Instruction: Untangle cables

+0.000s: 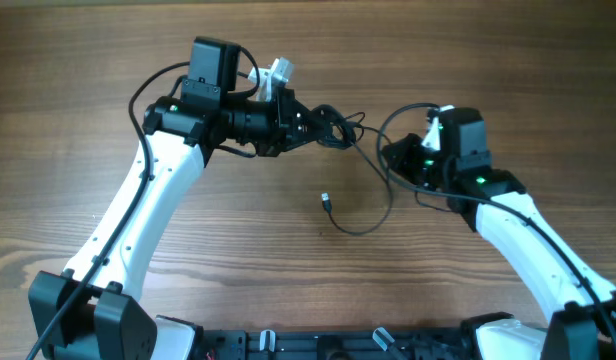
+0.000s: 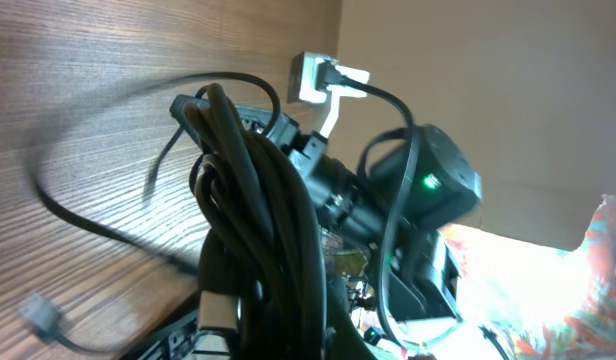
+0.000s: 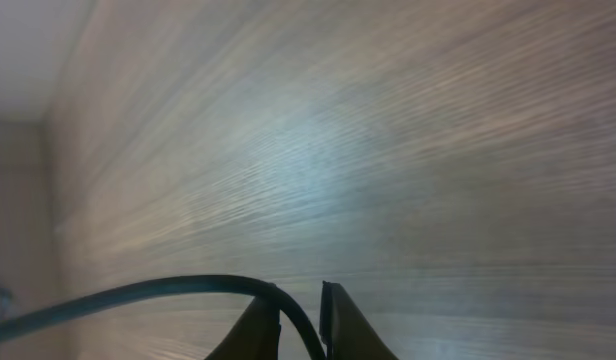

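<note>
The cables are thin black cords. My left gripper [image 1: 313,125] is shut on a knotted bundle of them [image 1: 335,128] at the table's back middle. In the left wrist view the bundle [image 2: 258,200] fills the middle and hides the jaws [image 2: 278,335]. One cord [image 1: 373,222] runs from the bundle in a loose loop on the table and ends in a small plug [image 1: 327,200], which also shows in the left wrist view [image 2: 40,315]. My right gripper [image 1: 396,158] is slightly open. In the right wrist view the arm's own cable passes in front of the nearly closed fingers [image 3: 300,318].
The wooden table [image 1: 288,260] carries only the cords. The two grippers are close together, a short gap apart. The right arm's wrist [image 2: 428,190] shows behind the bundle. A white connector [image 1: 273,72] sticks out of the left wrist. Arm bases stand along the front edge [image 1: 318,345].
</note>
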